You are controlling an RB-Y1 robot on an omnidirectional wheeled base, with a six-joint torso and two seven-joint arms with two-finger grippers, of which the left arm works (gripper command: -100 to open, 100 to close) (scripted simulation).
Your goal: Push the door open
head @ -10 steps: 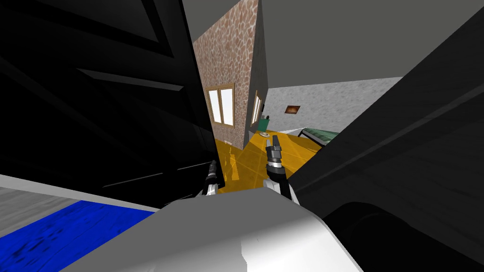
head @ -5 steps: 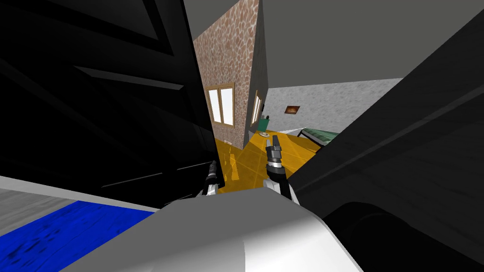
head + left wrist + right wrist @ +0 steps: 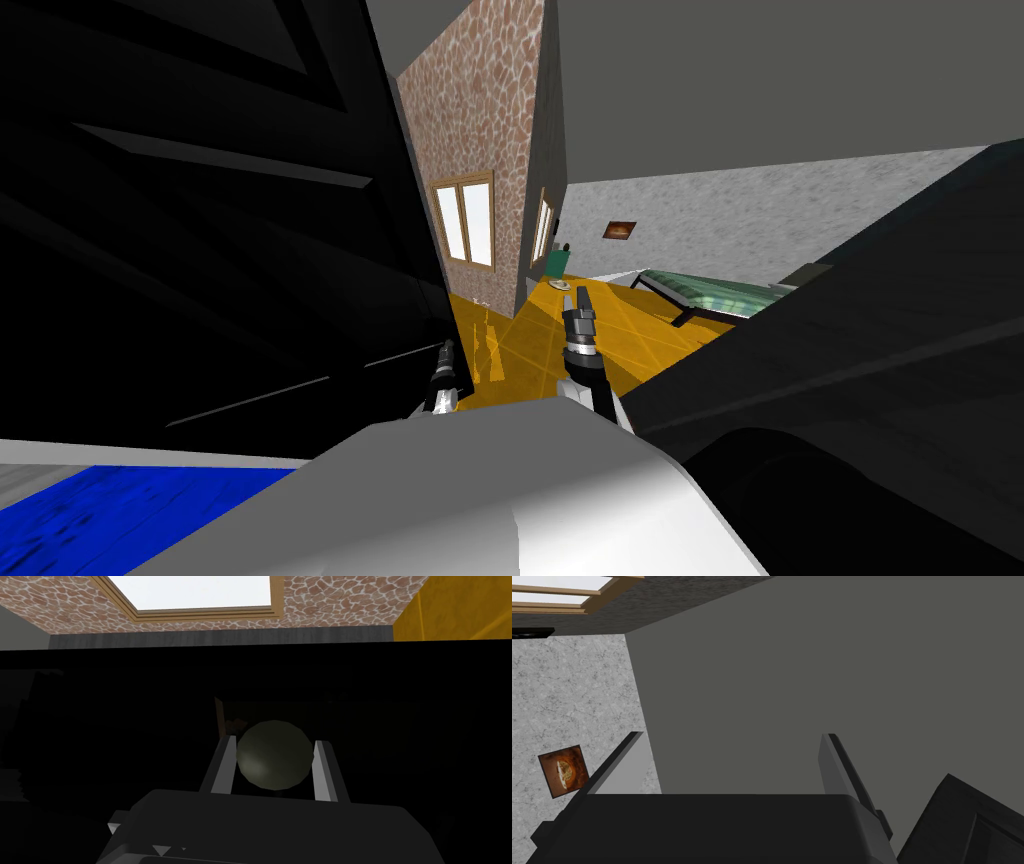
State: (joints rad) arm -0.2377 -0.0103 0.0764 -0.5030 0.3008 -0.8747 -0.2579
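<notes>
The left claw (image 3: 275, 742) is drawn narrow around the knob (image 3: 272, 756), a dull, round, olive-grey ball on the door. In the left wrist view its fingers (image 3: 223, 768) stand one at each side of the ball, pressed to it. Around the knob the door face is almost plain black. Its panels barely read, and the knob's stem is hidden behind the ball.

In the head view the door (image 3: 200, 250) is the black panelled slab on the left, cut off by the top and left edges, so its full outline is out of sight. The left claw sits low against its free edge, small and half lost against the black. Below the door a patch of blue floor (image 3: 130, 510) shows, cropped by the bottom edge.

Past the door's edge an opening shows a yellow floor (image 3: 520, 350), a brick wall (image 3: 480, 110) with a window (image 3: 466, 222), and a green bed (image 3: 715, 295) farther back. The bed's near end is hidden by a dark slab (image 3: 860, 370) on the right, itself cropped by the picture's edges. It is perhaps the frame, but too little of it shows to be sure.

The right claw (image 3: 582, 293) is held up in the opening over the yellow floor, apart from the door. The right wrist view shows its fingers (image 3: 619, 763) spread wide.
</notes>
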